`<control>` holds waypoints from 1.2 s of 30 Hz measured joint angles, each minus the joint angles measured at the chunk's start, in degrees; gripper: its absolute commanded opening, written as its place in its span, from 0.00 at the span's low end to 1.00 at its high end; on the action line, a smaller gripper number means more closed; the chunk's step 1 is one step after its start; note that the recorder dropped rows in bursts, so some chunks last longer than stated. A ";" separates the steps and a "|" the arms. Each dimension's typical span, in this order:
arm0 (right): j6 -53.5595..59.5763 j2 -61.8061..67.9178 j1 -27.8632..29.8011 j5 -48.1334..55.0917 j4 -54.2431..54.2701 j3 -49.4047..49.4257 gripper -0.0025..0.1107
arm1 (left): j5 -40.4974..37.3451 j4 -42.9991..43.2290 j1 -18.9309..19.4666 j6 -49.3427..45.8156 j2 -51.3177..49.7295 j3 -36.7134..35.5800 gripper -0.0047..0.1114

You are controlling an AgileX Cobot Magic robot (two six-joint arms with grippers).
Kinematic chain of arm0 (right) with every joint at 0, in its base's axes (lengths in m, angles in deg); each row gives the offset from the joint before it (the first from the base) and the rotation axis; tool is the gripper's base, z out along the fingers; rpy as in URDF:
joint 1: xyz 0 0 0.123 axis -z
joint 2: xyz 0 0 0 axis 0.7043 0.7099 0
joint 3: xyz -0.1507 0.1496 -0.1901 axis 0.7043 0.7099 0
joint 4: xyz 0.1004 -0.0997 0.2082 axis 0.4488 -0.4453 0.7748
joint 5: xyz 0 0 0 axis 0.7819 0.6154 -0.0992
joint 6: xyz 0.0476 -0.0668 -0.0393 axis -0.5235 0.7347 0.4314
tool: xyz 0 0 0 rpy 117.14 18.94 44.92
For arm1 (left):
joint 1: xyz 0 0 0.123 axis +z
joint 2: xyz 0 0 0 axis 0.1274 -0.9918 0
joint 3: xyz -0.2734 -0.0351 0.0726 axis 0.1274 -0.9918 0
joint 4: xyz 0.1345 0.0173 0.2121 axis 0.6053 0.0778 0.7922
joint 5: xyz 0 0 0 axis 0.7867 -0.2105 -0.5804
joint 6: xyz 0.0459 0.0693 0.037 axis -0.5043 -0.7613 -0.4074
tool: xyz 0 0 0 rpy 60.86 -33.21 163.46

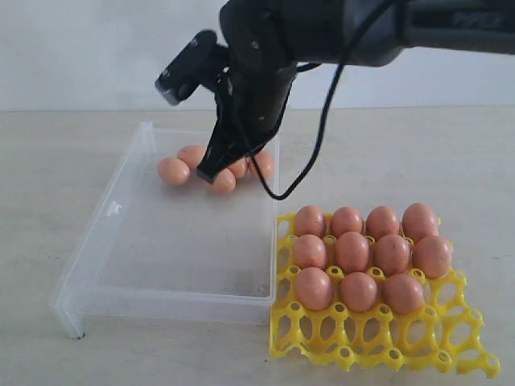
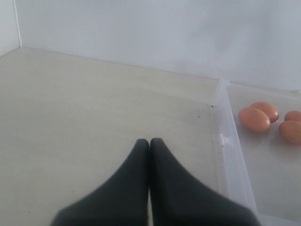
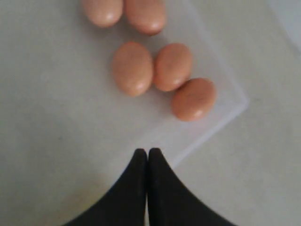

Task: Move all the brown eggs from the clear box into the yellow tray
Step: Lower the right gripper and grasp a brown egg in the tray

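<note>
Several brown eggs lie clustered at the far end of the clear box. More brown eggs fill the far two rows and most of the third row of the yellow tray, whose near row of cups is bare. My right gripper reaches across and hangs shut just above the box's eggs. In the right wrist view its tips are empty, short of the eggs near a box corner. My left gripper is shut and empty over bare table beside the box wall; eggs show beyond it.
The tray stands against the box's right side, near the table's front. A black cable hangs from the right arm over the box's far right corner. A pale wall rises behind the table.
</note>
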 measured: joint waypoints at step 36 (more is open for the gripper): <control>3.38 18.50 0.00 -17.79 4.03 -10.60 0.77 | 0.00 0.00 0.00 0.00 0.00 0.00 0.00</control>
